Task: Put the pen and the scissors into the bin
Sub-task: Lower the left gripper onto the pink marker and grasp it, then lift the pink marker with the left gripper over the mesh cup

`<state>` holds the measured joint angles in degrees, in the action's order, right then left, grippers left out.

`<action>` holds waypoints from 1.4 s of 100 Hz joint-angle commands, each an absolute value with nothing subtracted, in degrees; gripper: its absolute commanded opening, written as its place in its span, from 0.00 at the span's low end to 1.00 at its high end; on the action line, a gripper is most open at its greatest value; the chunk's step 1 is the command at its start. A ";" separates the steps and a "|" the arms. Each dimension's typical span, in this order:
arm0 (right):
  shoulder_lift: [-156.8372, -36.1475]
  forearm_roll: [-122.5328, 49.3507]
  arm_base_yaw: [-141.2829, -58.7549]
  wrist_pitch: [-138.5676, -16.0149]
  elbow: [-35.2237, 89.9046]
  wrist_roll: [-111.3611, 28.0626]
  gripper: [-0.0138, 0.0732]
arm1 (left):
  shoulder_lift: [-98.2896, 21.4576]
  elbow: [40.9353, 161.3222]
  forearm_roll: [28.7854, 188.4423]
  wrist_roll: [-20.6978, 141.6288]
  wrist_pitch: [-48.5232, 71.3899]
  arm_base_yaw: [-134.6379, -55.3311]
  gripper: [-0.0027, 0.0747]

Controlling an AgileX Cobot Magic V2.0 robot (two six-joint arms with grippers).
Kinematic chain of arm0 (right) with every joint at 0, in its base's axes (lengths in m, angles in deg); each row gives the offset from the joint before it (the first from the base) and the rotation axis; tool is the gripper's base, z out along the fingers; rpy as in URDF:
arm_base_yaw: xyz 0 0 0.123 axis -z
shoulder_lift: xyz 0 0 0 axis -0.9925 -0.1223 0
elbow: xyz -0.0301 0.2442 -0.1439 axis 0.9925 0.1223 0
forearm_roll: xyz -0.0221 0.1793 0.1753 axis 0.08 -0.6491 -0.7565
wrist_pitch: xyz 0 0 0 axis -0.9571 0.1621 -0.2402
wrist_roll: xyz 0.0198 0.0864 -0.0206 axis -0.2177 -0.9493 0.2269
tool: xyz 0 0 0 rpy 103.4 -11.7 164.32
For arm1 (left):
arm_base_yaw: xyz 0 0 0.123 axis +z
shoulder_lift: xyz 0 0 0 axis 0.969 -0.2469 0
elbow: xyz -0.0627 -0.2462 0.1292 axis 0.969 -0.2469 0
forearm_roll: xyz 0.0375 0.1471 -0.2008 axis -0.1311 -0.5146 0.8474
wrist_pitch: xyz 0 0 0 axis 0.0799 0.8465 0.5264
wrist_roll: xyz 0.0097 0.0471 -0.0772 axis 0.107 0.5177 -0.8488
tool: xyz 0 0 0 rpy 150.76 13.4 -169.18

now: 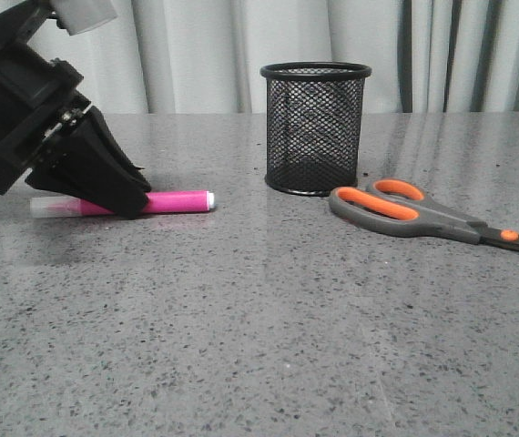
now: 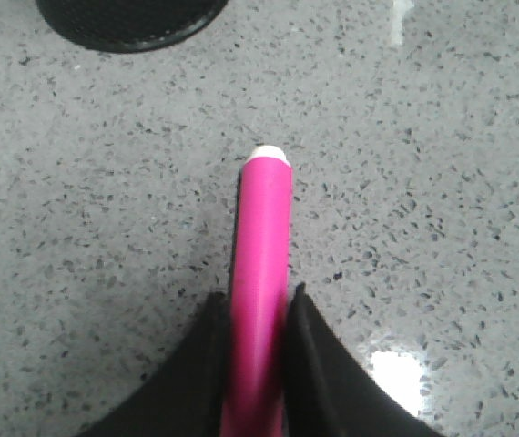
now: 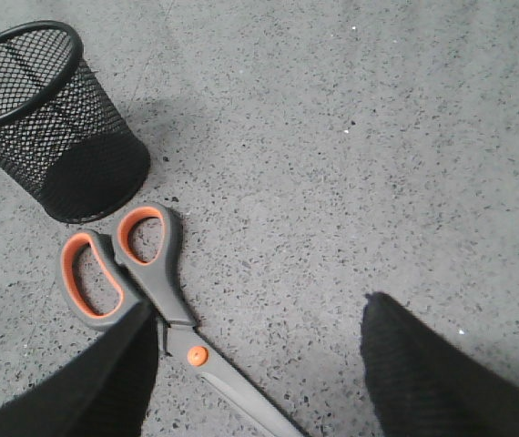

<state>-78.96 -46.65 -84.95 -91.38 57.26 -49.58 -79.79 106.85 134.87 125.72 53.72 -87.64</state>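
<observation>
Speckled table (image 1: pixel 259 346) — left gripper (image 2: pixel 259 314) (tilted) clamps pen (image 2: pixel 264 237)

pen (image 1: pixel 179 201): middle hid behind the left gripper (image 1: pixel 118 196); cap end fell out of the left wrist view.
scissors (image 1: pixel 428 215): blade tips were cut off at the front view's edge.
bin (image 2: pixel 130 20): only its base showed in the left wrist view.

Grey speckled table (image 1: pixel 241 346) (glossy): pen (image 1: pixel 173 201), bin (image 1: pixel 315 127), scissors (image 1: pixel 423 215) lying on it.
</observation>
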 commanded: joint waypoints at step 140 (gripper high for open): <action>-79.19 -47.17 -85.00 -88.41 55.18 -48.81 0.66 | -88.13 130.08 185.45 129.35 39.48 -106.04 0.39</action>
<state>-78.96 -46.65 -84.95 -91.48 57.26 -49.47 -91.43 128.05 182.95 129.26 36.86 -105.52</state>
